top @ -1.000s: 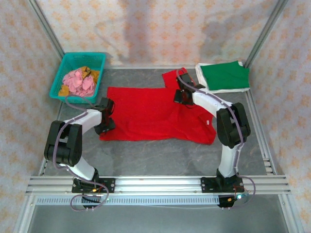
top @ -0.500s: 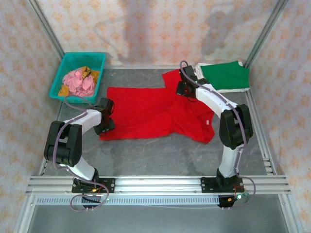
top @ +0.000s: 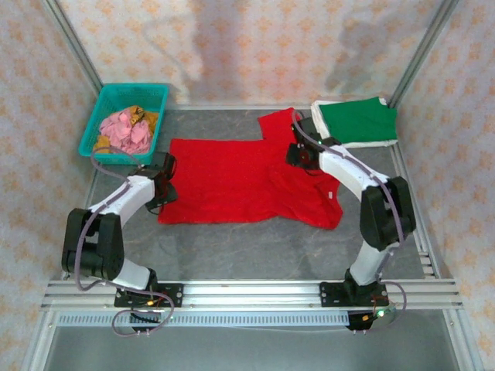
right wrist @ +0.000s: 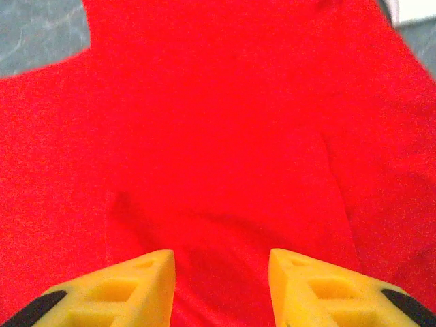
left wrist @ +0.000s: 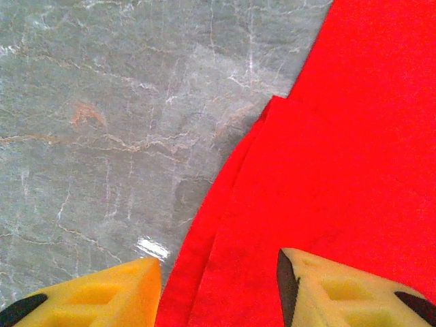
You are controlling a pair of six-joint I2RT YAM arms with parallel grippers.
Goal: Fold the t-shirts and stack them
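A bright red t-shirt lies spread across the middle of the grey table, one sleeve pointing to the back. A dark green t-shirt sits folded on a white t-shirt at the back right. My left gripper is at the red shirt's left edge. In the left wrist view its jaws stand open, with the doubled red hem lying flat between them. My right gripper hovers over the shirt's upper right part, open over rumpled red cloth.
A teal basket holding pink and orange items stands at the back left. Metal frame posts rise at the back corners and an aluminium rail runs along the near edge. Bare grey tabletop lies in front of the red shirt.
My right gripper has opened and let go of the red cloth, which now lies flatter, and has risen a little. The left arm has lifted slightly.
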